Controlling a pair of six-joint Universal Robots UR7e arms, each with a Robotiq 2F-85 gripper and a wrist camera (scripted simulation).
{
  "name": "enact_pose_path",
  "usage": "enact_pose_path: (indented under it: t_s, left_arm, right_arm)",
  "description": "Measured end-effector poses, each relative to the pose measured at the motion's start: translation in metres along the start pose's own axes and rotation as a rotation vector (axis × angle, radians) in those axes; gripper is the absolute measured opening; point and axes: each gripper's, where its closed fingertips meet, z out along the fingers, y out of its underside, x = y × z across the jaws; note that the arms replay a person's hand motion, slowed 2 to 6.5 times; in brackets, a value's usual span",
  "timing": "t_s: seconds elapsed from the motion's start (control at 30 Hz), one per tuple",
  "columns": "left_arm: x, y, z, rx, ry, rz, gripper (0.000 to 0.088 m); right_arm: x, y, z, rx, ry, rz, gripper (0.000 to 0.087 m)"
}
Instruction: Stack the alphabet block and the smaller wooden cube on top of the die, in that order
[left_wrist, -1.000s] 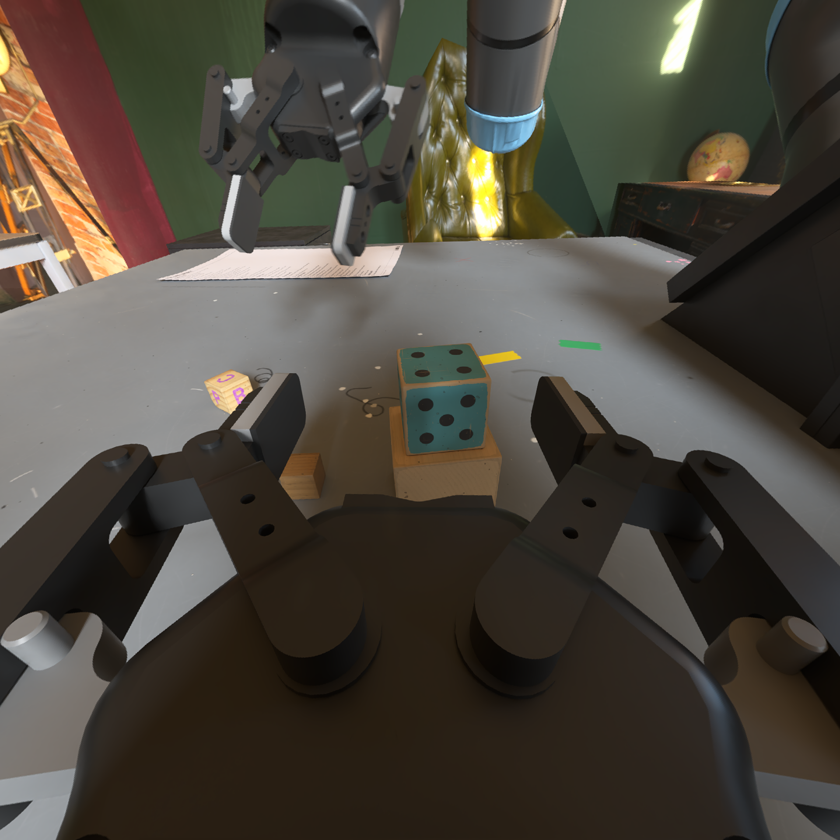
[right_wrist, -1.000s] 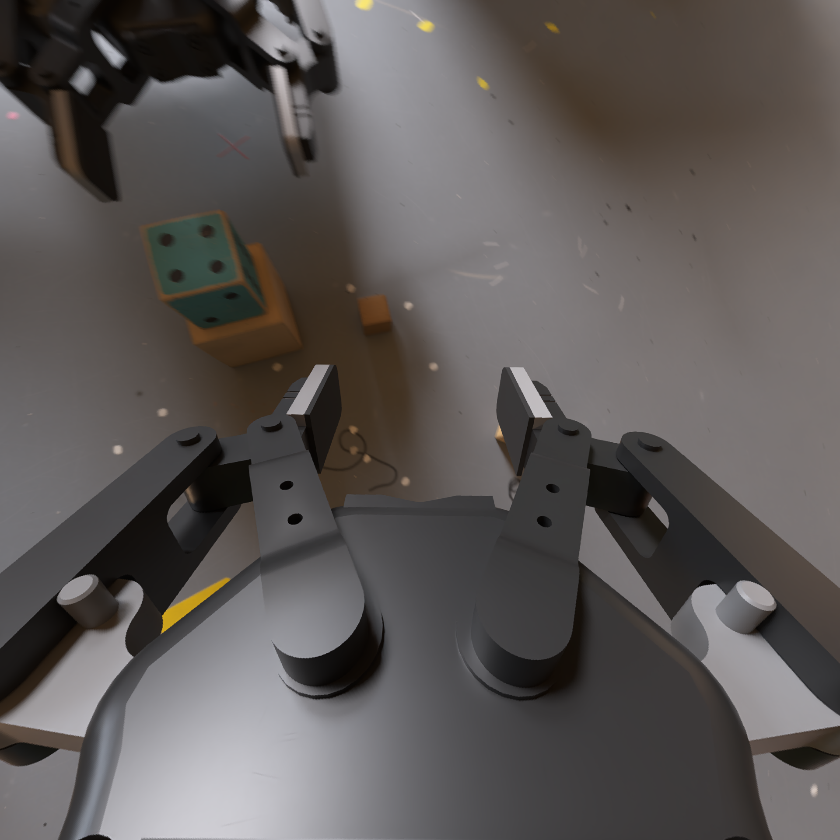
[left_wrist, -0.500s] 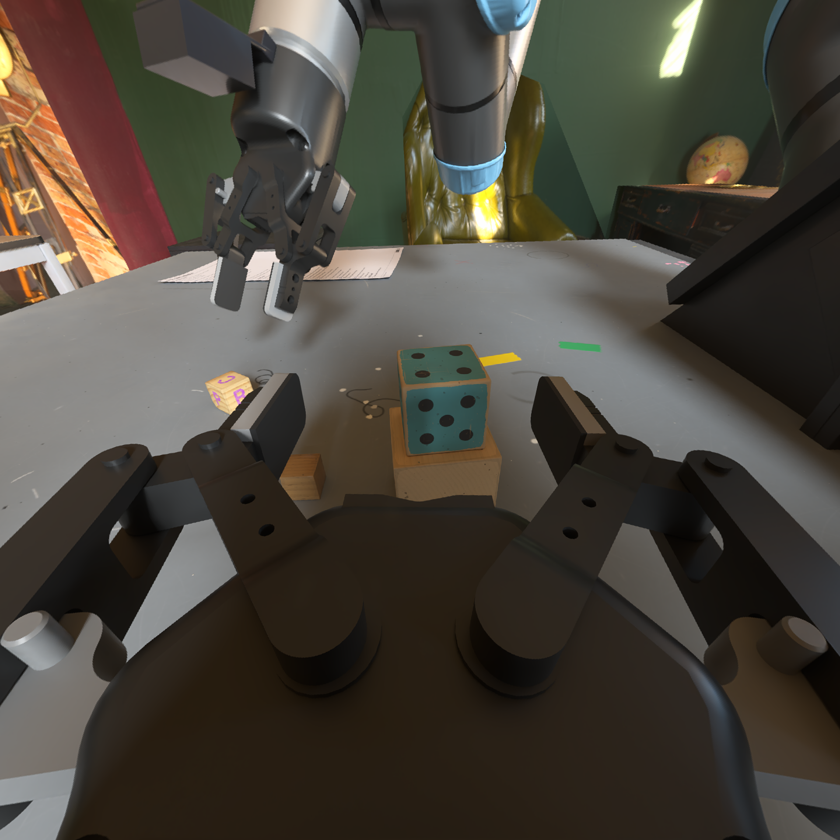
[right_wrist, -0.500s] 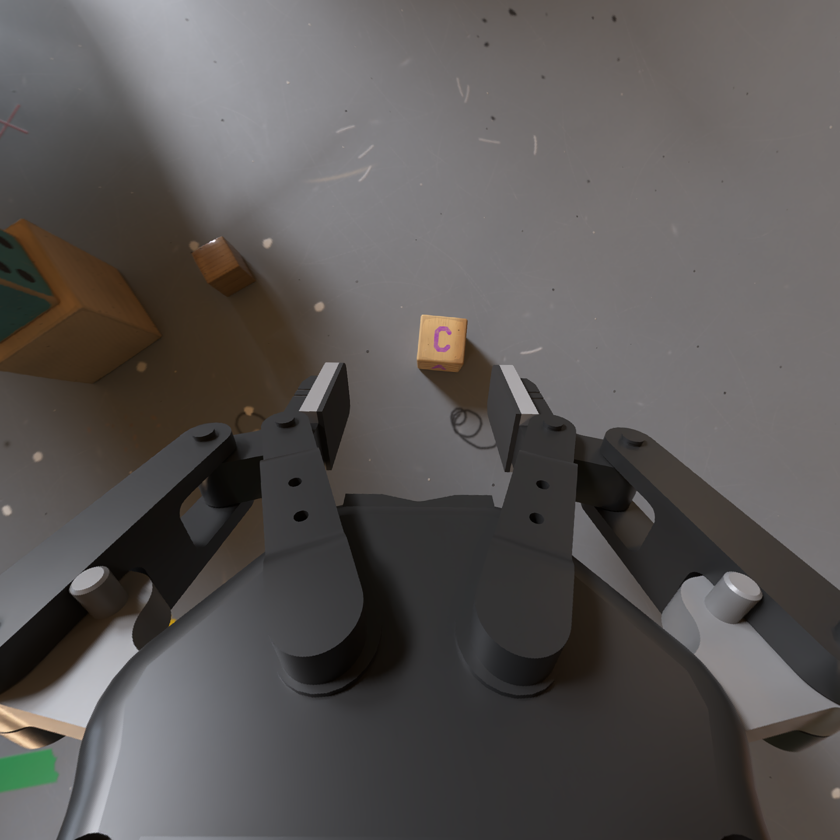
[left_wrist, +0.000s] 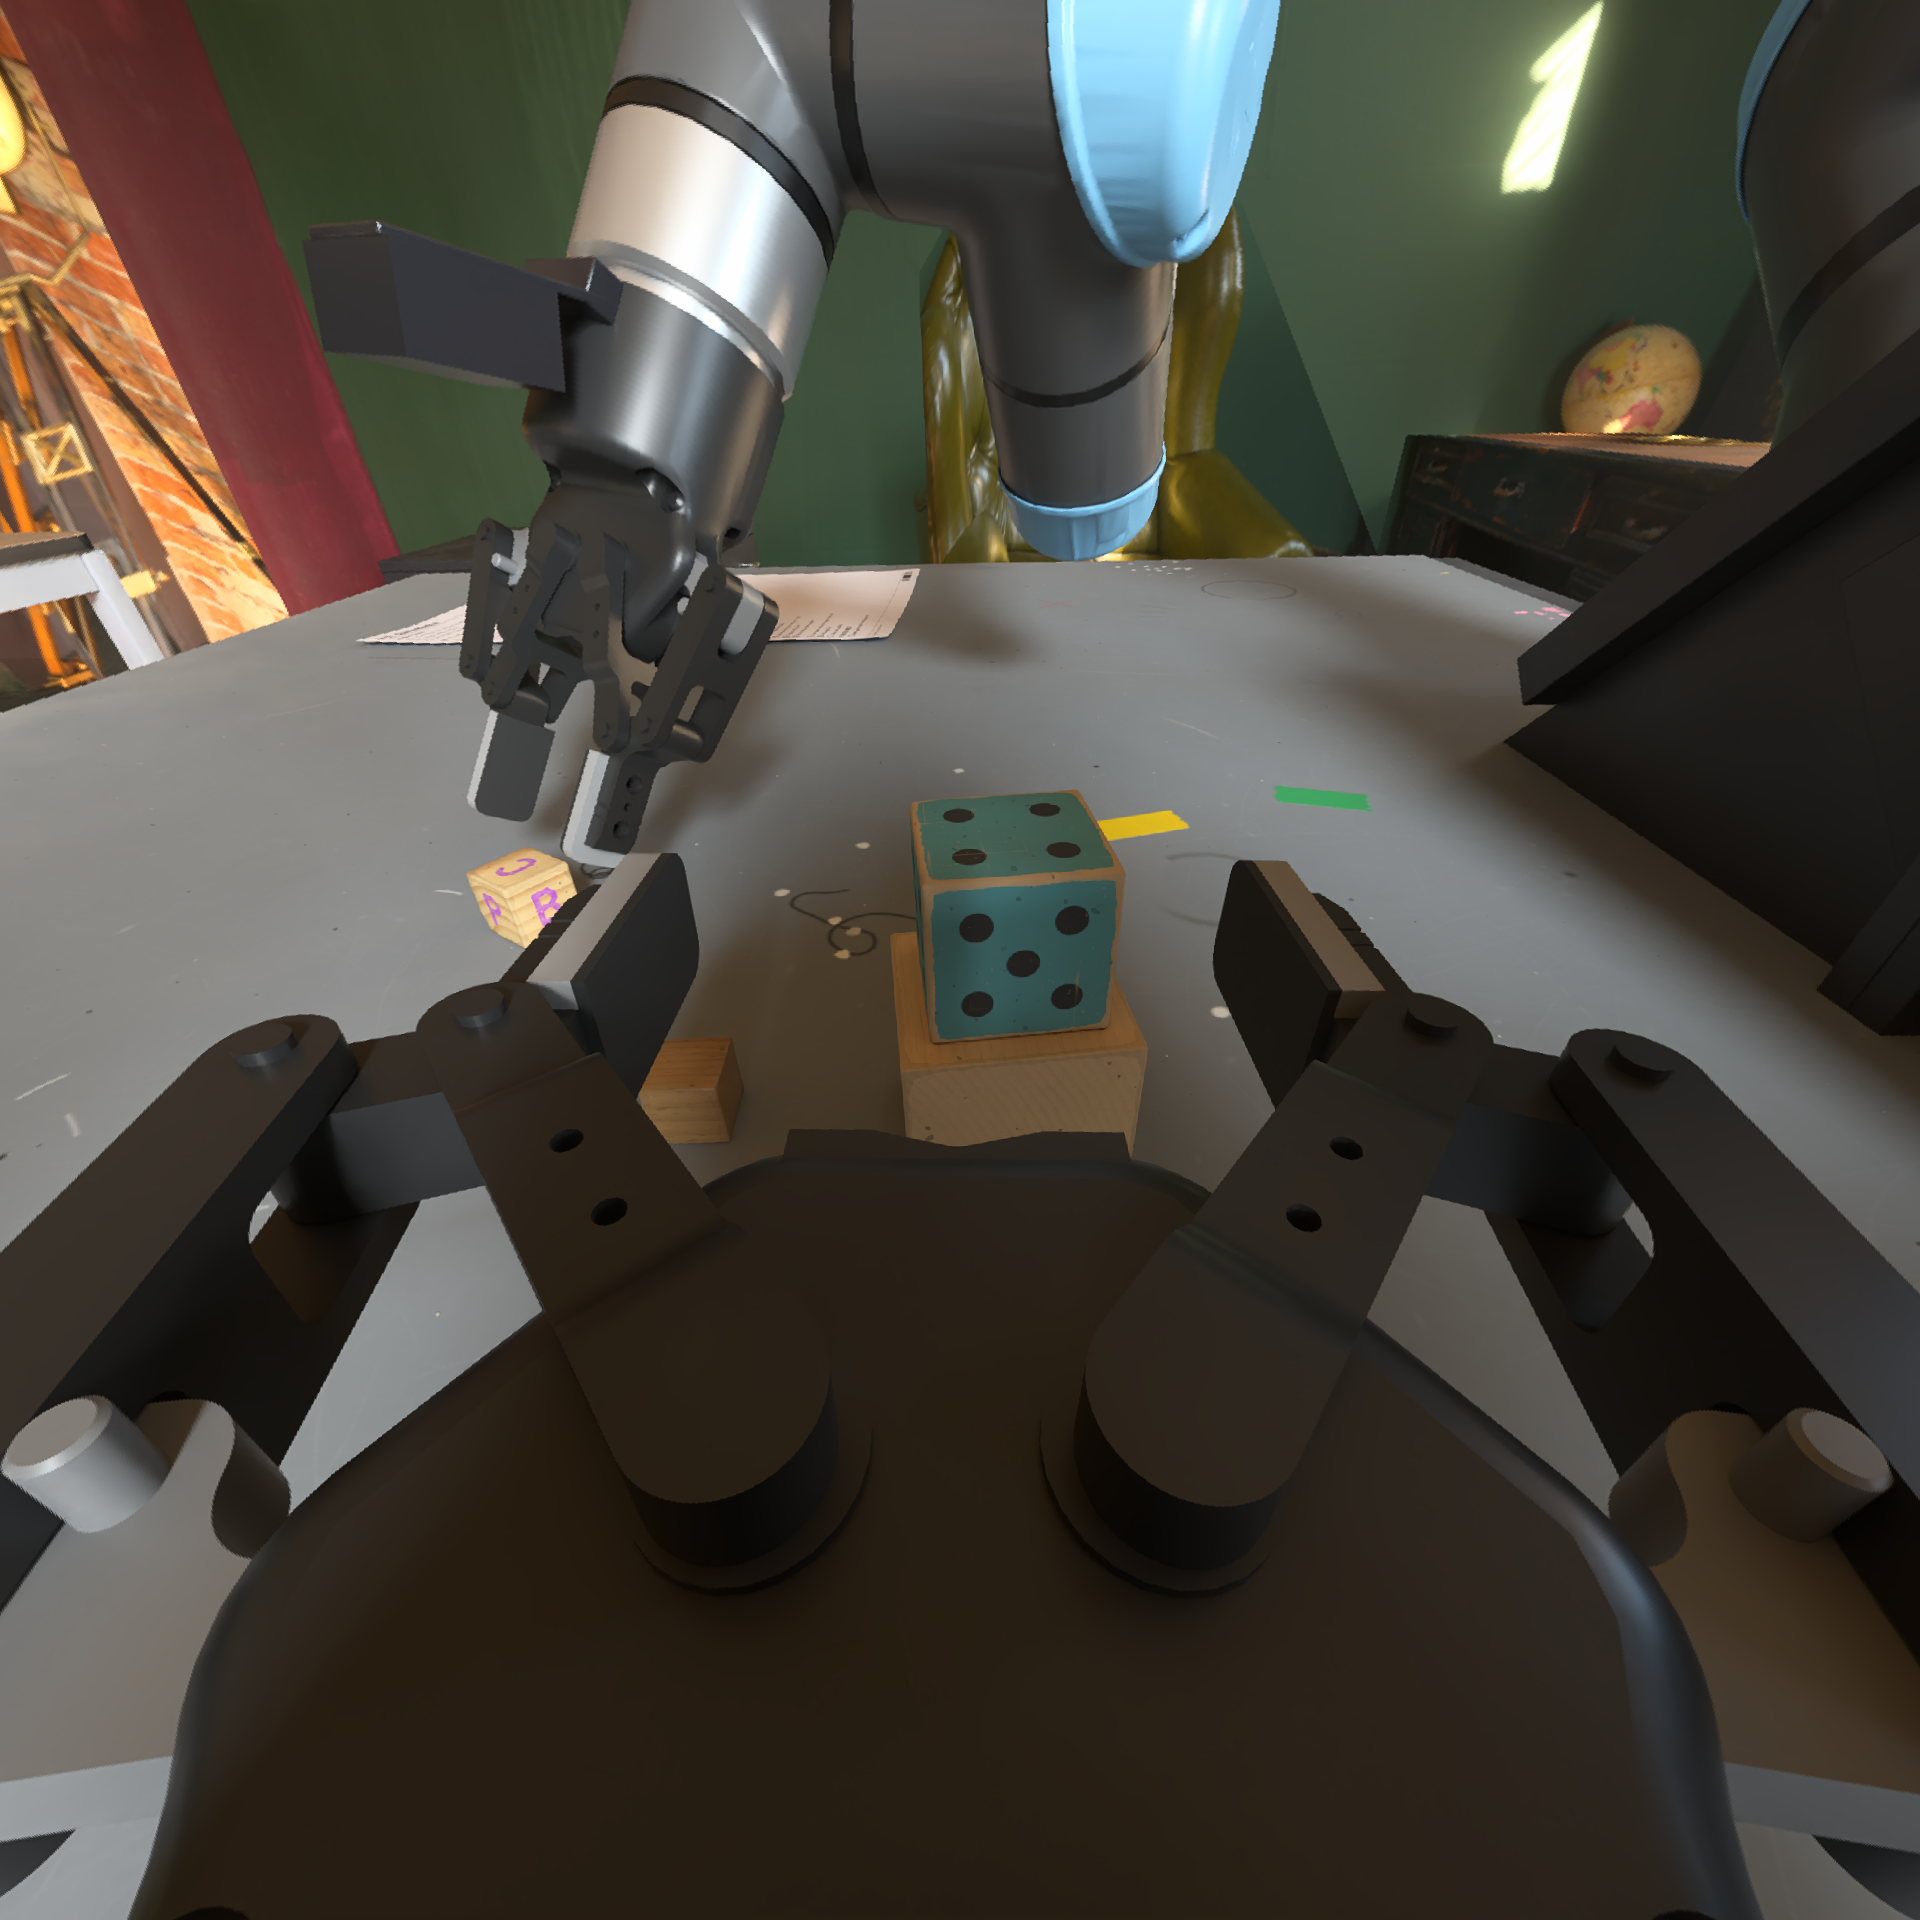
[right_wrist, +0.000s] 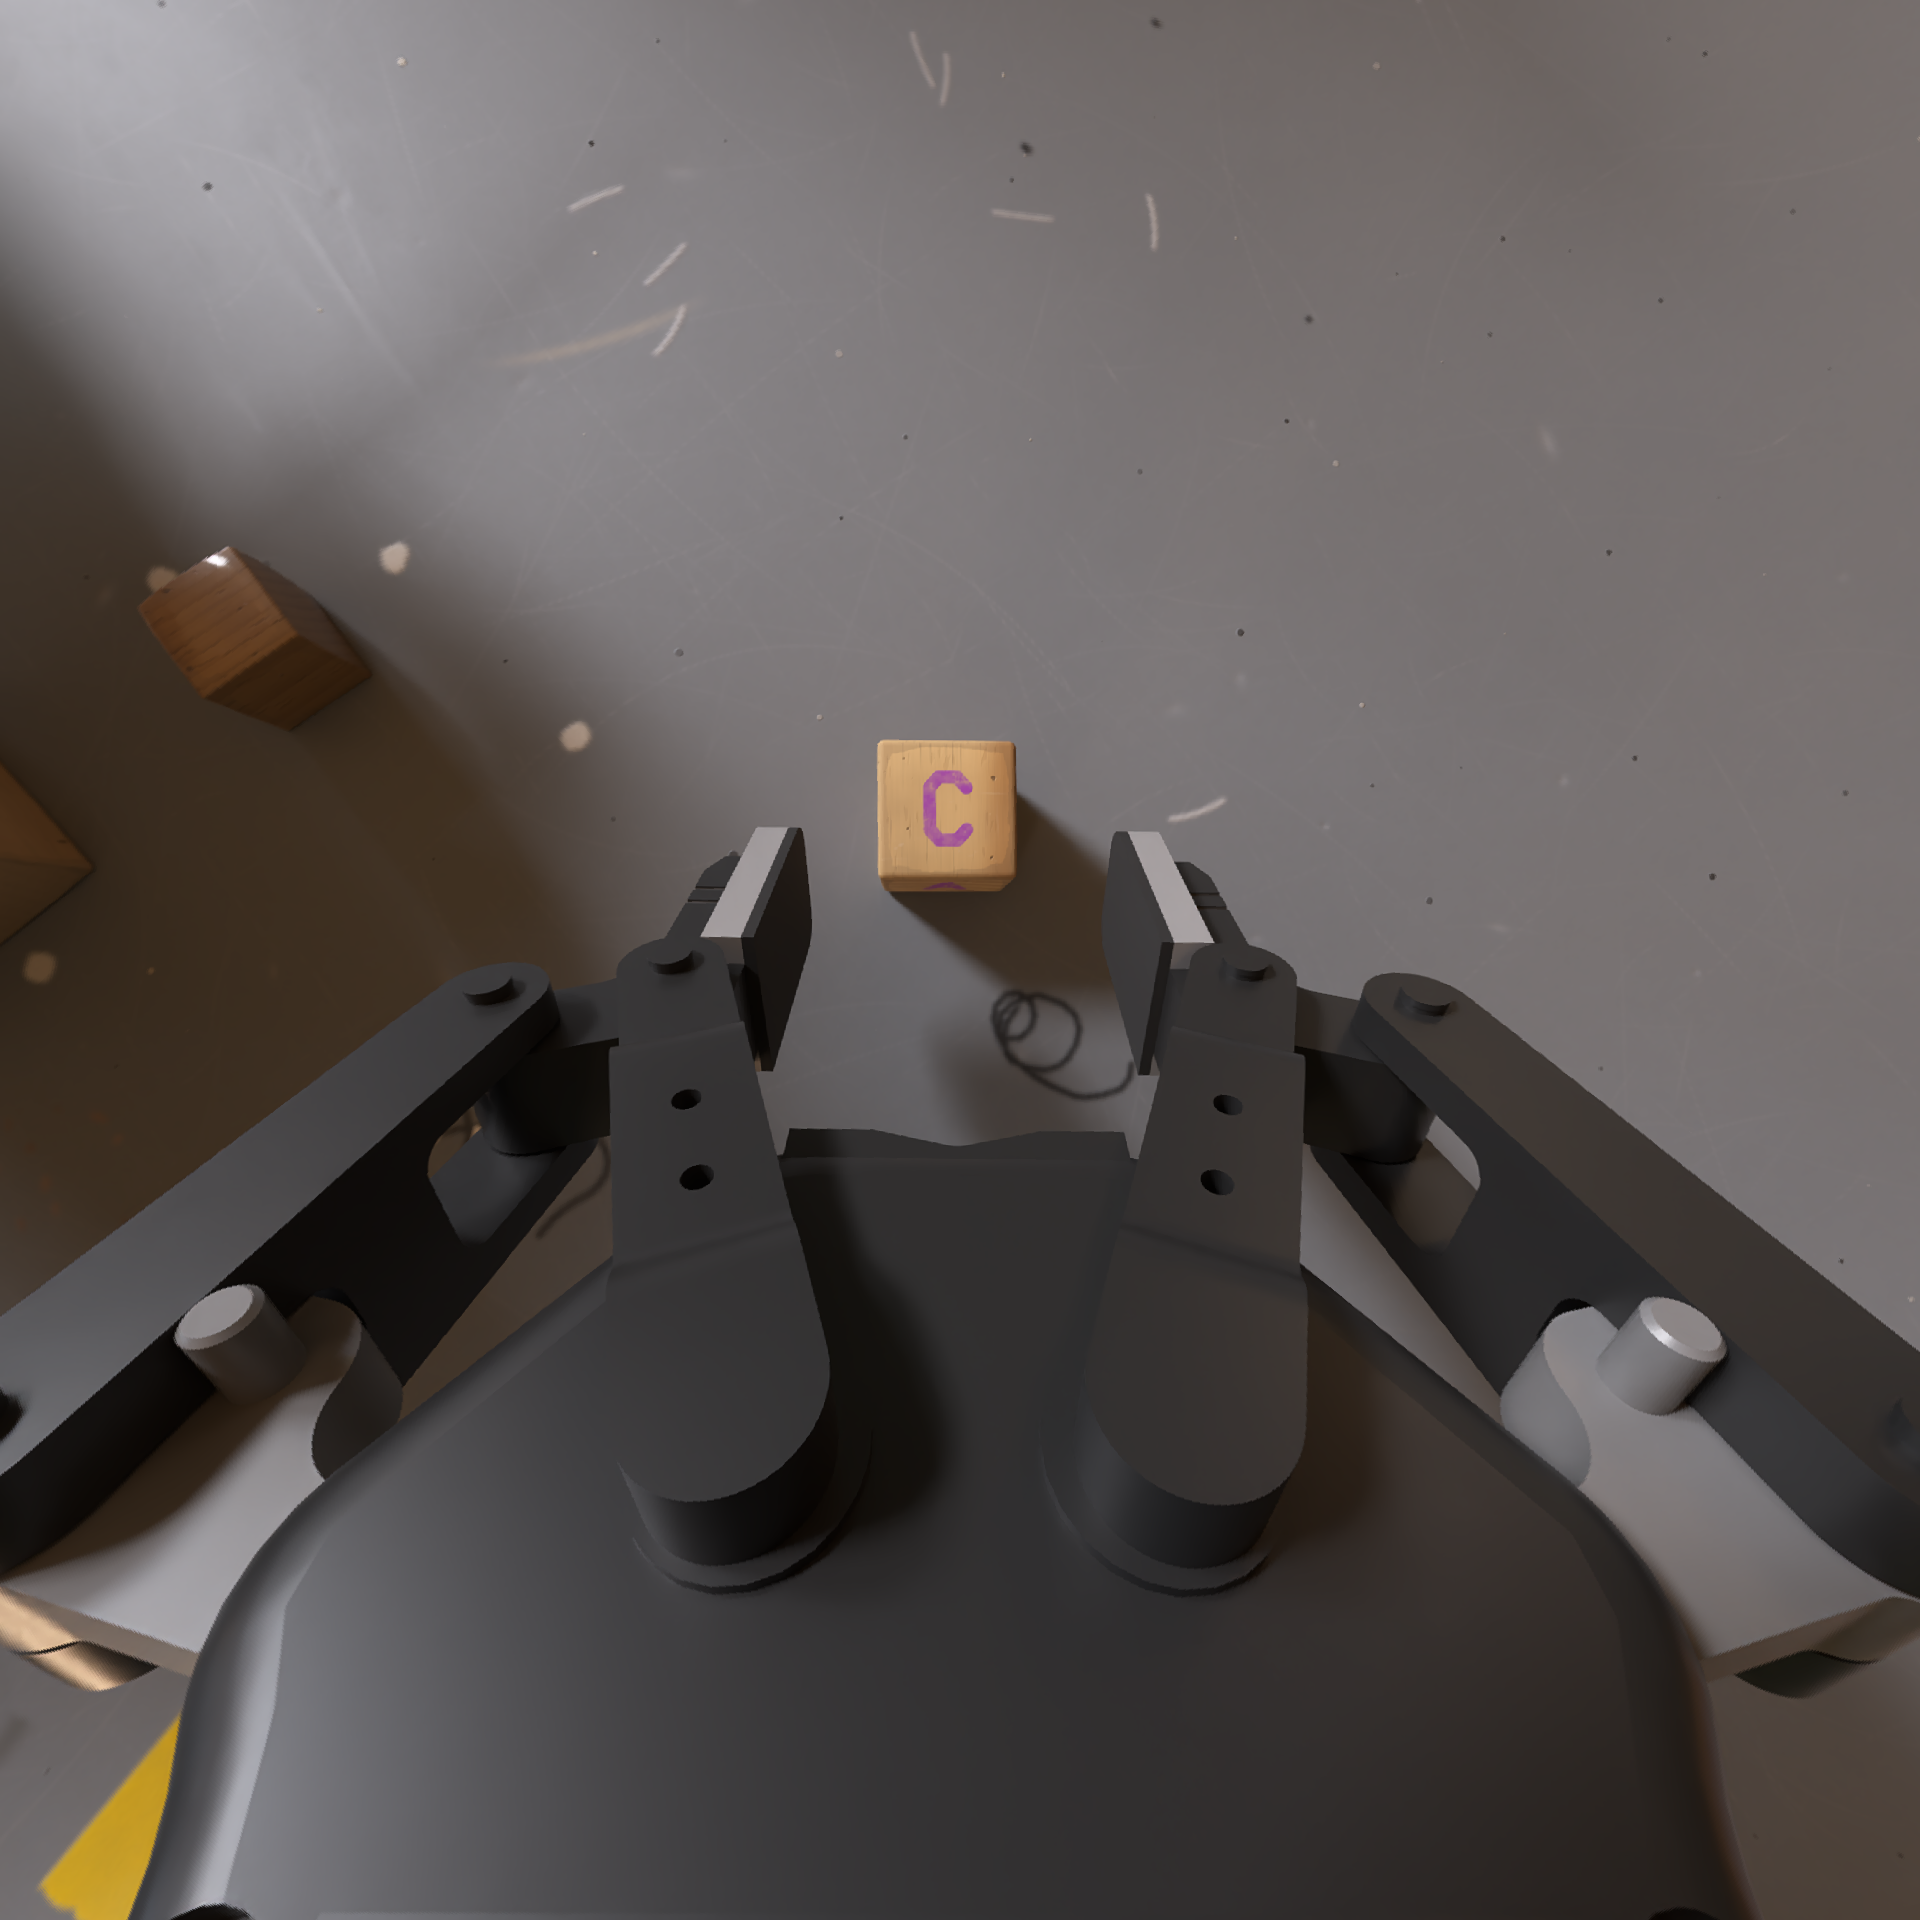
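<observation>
A teal die (left_wrist: 1016, 914) with black pips sits on a larger wooden cube (left_wrist: 1022, 1081). A small wooden cube (left_wrist: 694, 1089) lies on the table left of that, also in the right wrist view (right_wrist: 249, 636). The alphabet block (right_wrist: 945, 815), pale wood with purple letters, lies on the table; it also shows in the left wrist view (left_wrist: 516, 894). My right gripper (right_wrist: 954, 878) is open, hovering just above the block, which sits between and just beyond its fingertips; it also shows in the left wrist view (left_wrist: 556, 795). My left gripper (left_wrist: 951, 935) is open and empty, facing the die.
A grey table (left_wrist: 1143, 707) carries a sheet of paper (left_wrist: 831, 613) at the back, yellow tape (left_wrist: 1143, 824) and green tape (left_wrist: 1320, 798) behind the die. A black box (left_wrist: 1766, 748) stands at the right. The right arm (left_wrist: 883, 260) reaches over from the back.
My right gripper has come down and towards the alphabet block, which now lies centred ahead of its fingertips. The left gripper, die and cubes have not moved.
</observation>
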Motion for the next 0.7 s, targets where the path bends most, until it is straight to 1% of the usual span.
enact_pose_path:
  t_s: [0.13,0.2,0.27,0.3,0.5,0.6,0.7]
  left_arm:
    - [0.0,0.0,0.0,0.001,0.001,-0.003,0.0854]
    - [0.0,0.0,0.0,0.0,0.002,-0.004,0.0854]
    - [0.0,0.0,0.0,0.0,0.003,-0.004,0.0854]
    - [0.0,0.0,0.0,-0.001,0.004,-0.004,0.0854]
    - [0.0,0.0,0.0,-0.001,0.004,-0.005,0.0854]
    - [0.0,0.0,0.0,-0.001,0.004,-0.006,0.0854]
    - [0.0,0.0,0.0,-0.002,0.004,-0.007,0.0854]
  right_arm:
    - [0.001,-0.001,0.007,0.012,0.009,0.006,0.0464]
    - [0.0,-0.002,0.009,0.016,0.004,-0.001,0.0405]
    - [-0.002,-0.001,0.011,0.014,-0.004,-0.016,0.028]
    - [-0.003,-0.001,0.011,0.012,-0.006,-0.025,0.0256]
    - [-0.007,-0.006,0.001,0.028,-0.003,-0.073,0.0254]
    - [-0.02,-0.017,-0.013,0.081,-0.043,-0.113,0.0253]
    - [-0.041,-0.031,-0.032,0.144,-0.112,-0.152,0.0253]
